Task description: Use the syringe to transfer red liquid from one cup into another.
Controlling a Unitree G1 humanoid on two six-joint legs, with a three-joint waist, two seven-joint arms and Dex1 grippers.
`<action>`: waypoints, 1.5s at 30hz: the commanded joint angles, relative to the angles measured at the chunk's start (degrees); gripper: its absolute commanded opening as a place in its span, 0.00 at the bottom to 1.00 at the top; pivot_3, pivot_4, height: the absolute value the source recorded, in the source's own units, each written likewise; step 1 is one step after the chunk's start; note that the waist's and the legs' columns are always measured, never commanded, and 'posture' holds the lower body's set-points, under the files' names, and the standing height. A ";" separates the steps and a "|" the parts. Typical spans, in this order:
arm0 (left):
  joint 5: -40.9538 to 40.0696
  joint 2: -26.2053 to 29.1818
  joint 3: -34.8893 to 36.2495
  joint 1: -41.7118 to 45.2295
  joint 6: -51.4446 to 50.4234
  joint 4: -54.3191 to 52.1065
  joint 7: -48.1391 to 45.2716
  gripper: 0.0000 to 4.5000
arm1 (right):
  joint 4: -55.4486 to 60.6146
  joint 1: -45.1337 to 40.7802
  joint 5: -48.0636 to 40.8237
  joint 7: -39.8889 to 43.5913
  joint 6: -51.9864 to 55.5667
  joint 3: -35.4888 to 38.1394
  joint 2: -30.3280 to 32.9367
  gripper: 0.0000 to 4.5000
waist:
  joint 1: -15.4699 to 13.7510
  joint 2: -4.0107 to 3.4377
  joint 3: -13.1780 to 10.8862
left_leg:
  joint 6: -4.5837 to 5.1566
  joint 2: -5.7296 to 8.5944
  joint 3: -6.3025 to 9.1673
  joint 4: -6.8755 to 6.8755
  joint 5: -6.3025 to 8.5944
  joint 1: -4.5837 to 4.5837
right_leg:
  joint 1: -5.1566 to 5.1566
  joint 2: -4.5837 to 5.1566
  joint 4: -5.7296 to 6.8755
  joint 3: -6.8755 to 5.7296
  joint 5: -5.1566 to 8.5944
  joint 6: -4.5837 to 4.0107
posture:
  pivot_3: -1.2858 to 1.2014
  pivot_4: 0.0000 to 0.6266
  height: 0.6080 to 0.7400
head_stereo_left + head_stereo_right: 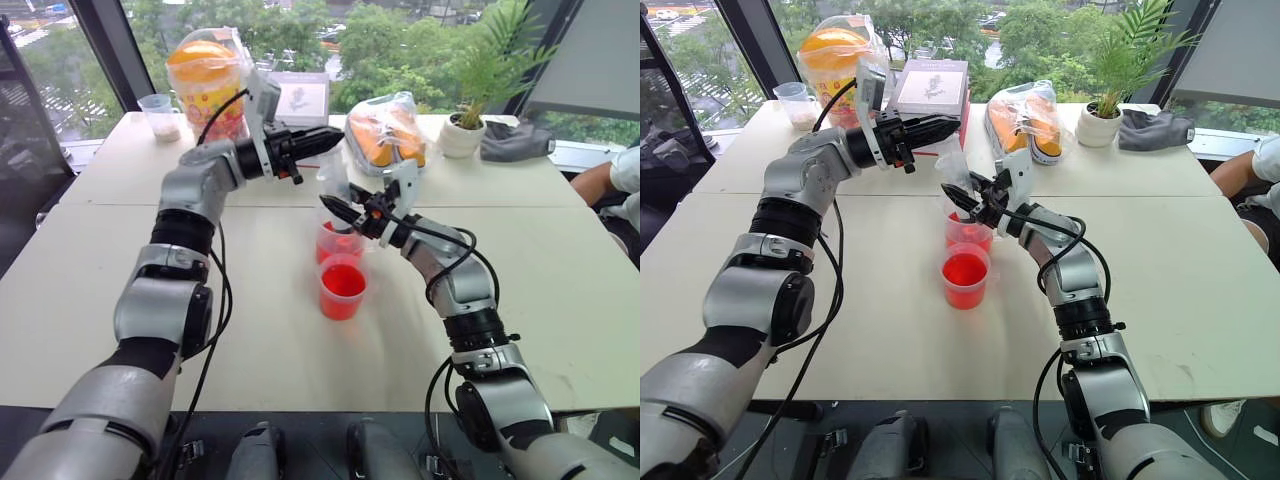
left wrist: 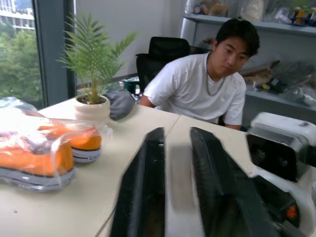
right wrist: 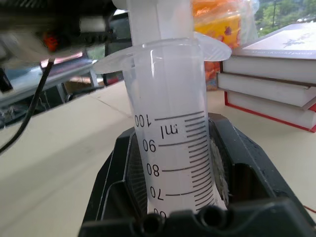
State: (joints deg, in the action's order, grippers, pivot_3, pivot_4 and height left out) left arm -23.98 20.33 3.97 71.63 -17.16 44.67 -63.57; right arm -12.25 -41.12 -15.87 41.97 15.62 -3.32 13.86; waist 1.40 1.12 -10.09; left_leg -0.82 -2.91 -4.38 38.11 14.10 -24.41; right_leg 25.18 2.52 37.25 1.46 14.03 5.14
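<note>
Right tool gripping the syringe over the cups.
The right tool (image 1: 352,212) is clamping the syringe (image 3: 170,128) barrel, standing upright over the far cup (image 1: 337,243), at 12 o'clock of the near cup (image 1: 342,287). The left tool (image 1: 322,140), fingers slightly apart, is around the top end of the syringe's plunger. Keep the barrel vertical, tip inside the rim.

Both arms (image 1: 175,255) have silver-grey shells with black joint rings, and thin black cables run loosely along them. Each gripper (image 1: 318,142) has two black fingers (image 2: 143,197) and a white wrist block.
</note>
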 commanded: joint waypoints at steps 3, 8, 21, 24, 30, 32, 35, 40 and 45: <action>-0.53 1.28 1.21 -1.64 -1.24 -6.15 -0.16 0.84 | 3.28 -1.10 -0.93 -0.57 3.06 0.26 0.11 0.30 | -0.26 0.00 0.00 | 0.00 0.00 0.01 0.00 0.00 0.01 | -0.01 0.00 0.02 -0.01 0.00 0.00 | 0.52 0.24 1.00; -2.57 3.57 2.45 -4.69 -4.41 -11.72 -1.54 0.99 | 3.86 -3.75 -2.02 -2.78 3.97 2.18 -0.67 0.30 | -0.21 -0.01 -0.01 | 0.00 0.00 -0.01 0.01 0.00 -0.05 | 0.03 0.02 0.01 0.00 0.00 0.00 | 0.52 0.24 1.00; -6.03 6.22 4.42 -10.02 -10.96 -21.32 0.31 0.99 | 11.54 -7.80 -10.32 -7.93 9.77 9.80 -0.29 0.30 | -0.50 -0.01 -0.01 | 0.00 0.01 -0.02 -0.01 0.00 -0.10 | 0.07 0.06 0.00 -0.01 0.00 0.00 | 0.52 0.24 1.00; -6.84 5.82 4.12 -11.32 -12.35 -23.40 0.25 0.99 | 17.91 -7.35 -14.50 -9.35 15.07 11.69 0.88 0.30 | -0.47 -0.01 -0.01 | 0.00 0.00 -0.01 -0.03 0.00 -0.12 | 0.09 0.05 -0.01 -0.01 0.00 0.00 | 0.52 0.24 1.00; -7.27 5.51 4.13 -12.28 -13.72 -24.74 0.47 0.99 | 29.92 -2.26 -21.11 -11.89 22.51 12.33 2.56 0.30 | -0.33 -0.01 -0.01 | 0.00 0.00 0.00 -0.03 0.00 -0.07 | 0.08 0.04 0.02 -0.01 0.00 0.00 | 0.52 0.24 1.00; -7.97 5.74 4.24 -12.12 -14.78 -25.35 0.02 0.99 | 33.21 1.71 -21.32 -12.24 22.65 10.58 2.19 0.30 | -0.42 -0.01 -0.01 | 0.00 0.00 0.01 -0.03 0.00 -0.07 | 0.06 0.03 0.02 -0.02 0.00 0.00 | 0.52 0.24 1.00; -11.17 5.60 5.05 -11.88 -18.48 -28.24 -0.01 0.99 | 35.93 7.06 -20.23 -12.49 21.47 7.71 1.52 0.30 | -0.44 -0.01 -0.01 | 0.00 0.01 0.01 -0.03 0.00 -0.09 | 0.05 0.04 -0.01 -0.01 0.00 0.00 | 0.52 0.24 1.00; -15.97 5.97 6.11 -12.40 -23.50 -33.53 0.36 0.99 | 36.36 10.91 -18.47 -13.40 19.49 5.21 0.80 0.30 | -0.33 -0.01 0.00 | 0.00 0.01 0.01 0.00 0.00 -0.08 | 0.05 0.04 0.01 0.00 0.00 0.00 | 0.52 0.24 1.00; -19.03 6.06 6.96 -10.88 -25.86 -34.14 0.82 0.99 | 36.00 11.40 -17.98 -14.09 18.71 4.81 0.98 0.30 | -0.31 0.00 -0.01 | 0.00 0.01 0.03 0.01 0.00 -0.05 | 0.04 0.03 0.01 0.00 0.00 0.00 | 0.52 0.24 1.00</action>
State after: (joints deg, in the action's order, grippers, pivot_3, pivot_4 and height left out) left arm -41.30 25.70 9.87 58.62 -42.76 12.58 -62.95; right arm 21.20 -29.25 -33.78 28.12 35.87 0.99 14.84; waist 1.08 1.12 -10.09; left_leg -0.82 -2.90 -4.35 38.12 14.10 -24.47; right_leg 25.22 2.55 37.25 1.46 14.03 5.14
